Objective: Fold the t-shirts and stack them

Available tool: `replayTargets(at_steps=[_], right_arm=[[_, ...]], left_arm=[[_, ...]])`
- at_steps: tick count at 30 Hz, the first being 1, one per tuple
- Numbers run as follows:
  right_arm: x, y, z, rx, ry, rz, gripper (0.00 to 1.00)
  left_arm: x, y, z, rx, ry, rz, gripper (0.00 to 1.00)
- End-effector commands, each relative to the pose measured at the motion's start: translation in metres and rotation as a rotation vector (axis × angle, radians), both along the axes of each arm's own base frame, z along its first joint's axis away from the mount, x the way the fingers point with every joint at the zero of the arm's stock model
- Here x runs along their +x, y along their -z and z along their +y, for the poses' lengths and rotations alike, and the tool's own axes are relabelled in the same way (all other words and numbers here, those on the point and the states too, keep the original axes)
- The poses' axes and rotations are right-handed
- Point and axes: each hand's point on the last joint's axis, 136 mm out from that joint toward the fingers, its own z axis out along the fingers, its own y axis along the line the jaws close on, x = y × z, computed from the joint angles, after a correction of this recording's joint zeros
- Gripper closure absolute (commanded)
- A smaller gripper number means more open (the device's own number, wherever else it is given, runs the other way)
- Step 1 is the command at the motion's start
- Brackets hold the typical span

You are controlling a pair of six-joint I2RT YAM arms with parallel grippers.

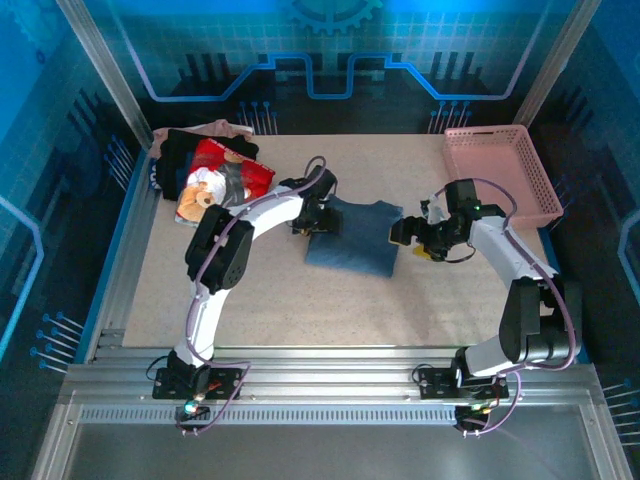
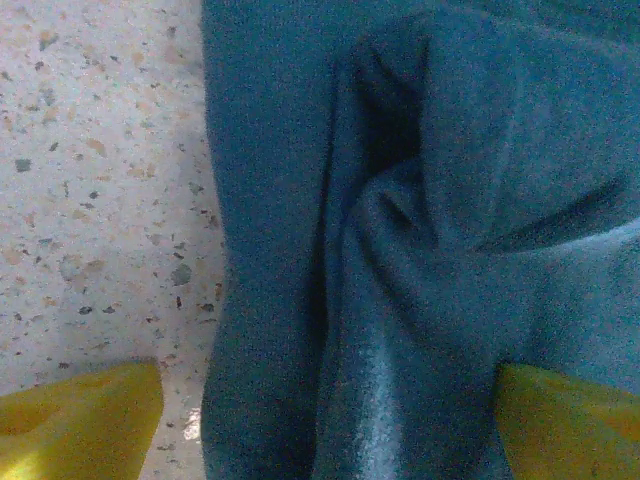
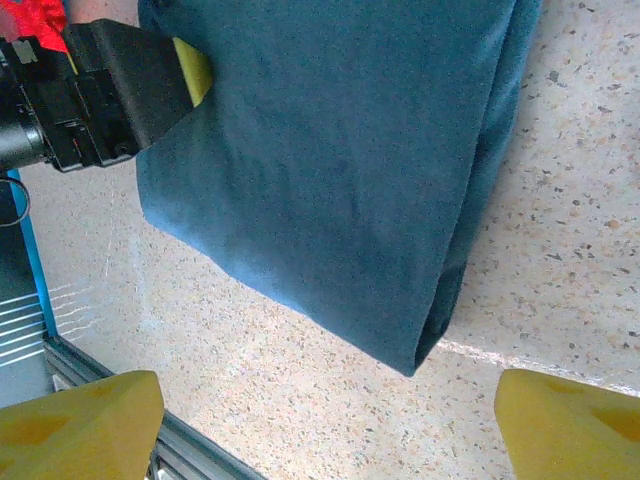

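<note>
My left gripper [image 1: 308,224] stood spread astride the folded slate-blue t-shirt [image 1: 352,240] at its left edge. My right gripper [image 1: 405,233] hung spread just right of it. The other t-shirts [image 1: 215,172] were piled well to its left. Folding looked done; next I would need a firm pinch to carry it over for stacking.

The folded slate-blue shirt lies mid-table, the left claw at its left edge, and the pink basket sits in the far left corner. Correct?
Not quite. The pink basket stands in the far right corner, not the far left; the top external view shows it. The folded slate-blue shirt does lie mid-table, with the left claw at its left edge.
</note>
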Motion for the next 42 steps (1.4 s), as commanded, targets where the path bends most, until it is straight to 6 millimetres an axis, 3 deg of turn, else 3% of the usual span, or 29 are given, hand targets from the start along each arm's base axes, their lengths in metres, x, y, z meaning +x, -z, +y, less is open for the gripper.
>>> replayTargets(at_steps=[1,5,9,13,21,26,36,42], right_arm=[[0.000,-0.010,0.000,0.030,-0.010,-0.031,0.13],[0.000,-0.015,0.001,0.037,-0.016,-0.046,0.12],[0.000,-0.016,0.004,0.060,-0.017,-0.048,0.12],[0.002,-0.026,0.008,0.087,-0.027,-0.081,0.12],[0.001,-0.034,0.010,0.107,-0.028,-0.132,0.11],[0.007,-0.034,0.012,0.115,-0.017,-0.136,0.10],[0.011,-0.035,0.019,0.126,-0.029,-0.138,0.10],[0.011,-0.032,0.021,0.128,-0.031,-0.132,0.10]], left_arm=[[0.003,0.012,-0.025,0.007,0.041,-0.006,0.24],[0.007,0.015,-0.031,-0.018,0.032,-0.015,0.60],[0.017,0.004,-0.038,-0.044,0.053,-0.050,0.81],[0.028,-0.040,-0.013,-0.006,0.082,-0.148,1.00],[0.036,-0.136,0.074,0.102,0.159,-0.352,1.00],[0.044,-0.179,0.097,0.119,0.204,-0.445,1.00],[0.066,-0.199,0.155,0.139,0.152,-0.468,1.00],[0.069,-0.206,0.182,0.134,0.110,-0.468,1.00]])
